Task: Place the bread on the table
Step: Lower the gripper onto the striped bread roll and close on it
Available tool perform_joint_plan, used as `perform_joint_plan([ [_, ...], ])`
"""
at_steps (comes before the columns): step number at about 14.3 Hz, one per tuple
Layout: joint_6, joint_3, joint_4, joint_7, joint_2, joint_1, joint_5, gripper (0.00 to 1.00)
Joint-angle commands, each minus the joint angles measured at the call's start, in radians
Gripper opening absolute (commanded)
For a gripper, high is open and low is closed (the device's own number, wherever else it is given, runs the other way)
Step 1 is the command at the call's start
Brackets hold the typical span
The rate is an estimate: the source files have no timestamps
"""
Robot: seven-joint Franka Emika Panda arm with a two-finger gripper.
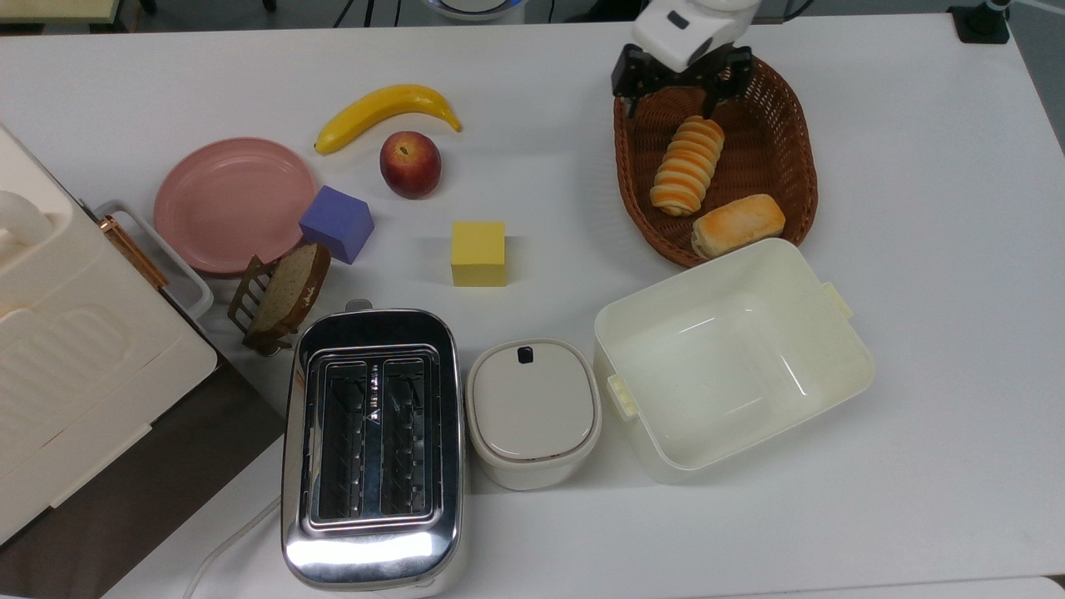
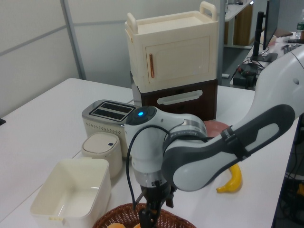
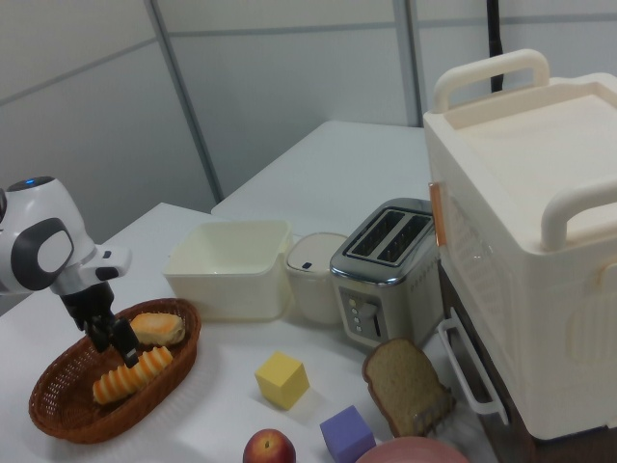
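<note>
1. The bread lies inside the brown wicker basket at the top view's upper right, running lengthwise along the basket's floor, with a short golden bun just beside its lower end.
2. The gripper hangs over the basket's far end — its two dark fingers are spread apart, one on each side of the bread's upper tip, and hold nothing.
3. In the right view the gripper looks close to the striped bread; I cannot tell how far above it the gripper is, or whether a finger touches it.
4. The table is white and carries the rest — a cream open box touching the basket's near rim, a lidded pot, a chrome toaster, a yellow cube, a purple cube, a peach, a banana and a pink plate
</note>
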Motion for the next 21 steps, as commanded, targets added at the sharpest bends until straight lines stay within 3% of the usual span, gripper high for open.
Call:
perform_joint_plan([
  [1, 0.083, 0.025, -0.011, 0.066, 0.006, 0.005, -0.022, 1.00],
  [10, 0.094, 0.034, 0.025, 0.080, 0.104, 0.008, -0.057, 1.00],
  [17, 0.138, 0.034, 0.026, 0.090, 0.118, 0.016, -0.067, 1.00],
  [21, 0.170, 0.053, 0.023, 0.162, 0.125, 0.014, -0.097, 1.00],
])
